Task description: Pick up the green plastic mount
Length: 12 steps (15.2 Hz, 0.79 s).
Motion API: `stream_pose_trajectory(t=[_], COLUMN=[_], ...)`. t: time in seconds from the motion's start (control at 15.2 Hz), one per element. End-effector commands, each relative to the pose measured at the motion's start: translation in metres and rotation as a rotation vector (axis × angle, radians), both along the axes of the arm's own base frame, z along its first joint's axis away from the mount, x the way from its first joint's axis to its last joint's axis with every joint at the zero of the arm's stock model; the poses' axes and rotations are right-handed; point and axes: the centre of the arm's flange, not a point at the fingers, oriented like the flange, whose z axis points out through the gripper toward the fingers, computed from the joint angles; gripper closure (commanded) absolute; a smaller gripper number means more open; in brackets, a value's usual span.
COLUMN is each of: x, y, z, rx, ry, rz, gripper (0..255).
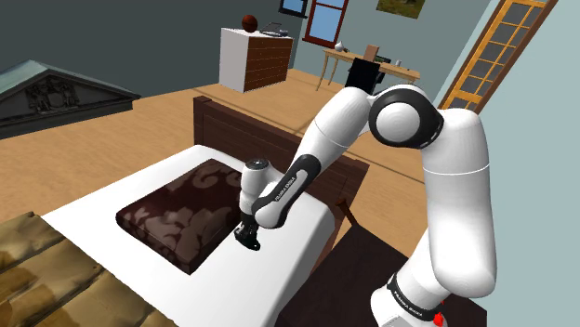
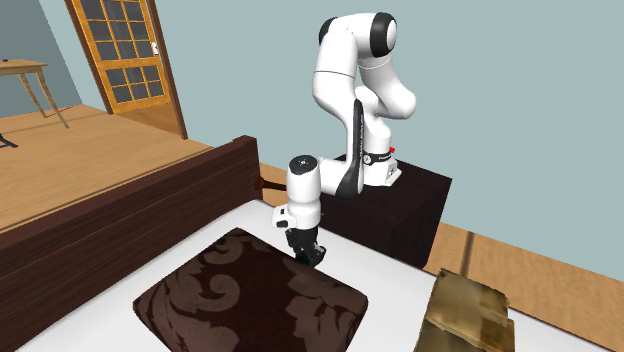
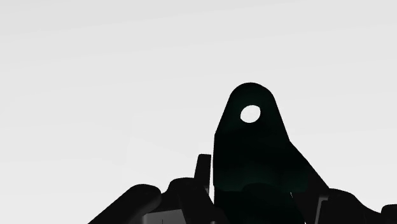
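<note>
The mount (image 3: 254, 153) is very dark green, almost black, a rounded tab with a round hole near its tip. It stands up between my gripper's (image 3: 257, 194) black fingers (image 3: 203, 170), which clasp it from both sides. My gripper (image 1: 246, 237) hangs low over the white bed top (image 1: 279, 269), just beside the edge of a dark brown patterned cushion (image 1: 181, 214). The second exterior view has my gripper (image 2: 308, 252) at the cushion's (image 2: 250, 300) far corner, pointing down. The mount is too dark and small to make out in either exterior view.
A dark wooden headboard (image 2: 130, 215) runs along the bed's far side. A folded brown-gold blanket (image 2: 465, 310) lies on the bed near the stand (image 2: 405, 200). Wooden floor, a desk and a door lie beyond.
</note>
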Motion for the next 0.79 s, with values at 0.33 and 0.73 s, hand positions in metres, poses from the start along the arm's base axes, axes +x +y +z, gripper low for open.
stream_pose_trajectory(t=[0.33,0.73], x=[0.0,0.0], y=[0.0,0.0], z=[0.005,0.037], rx=[0.0,0.0], ry=[0.001,0.001], rz=[0.0,0.0], gripper=[255,255])
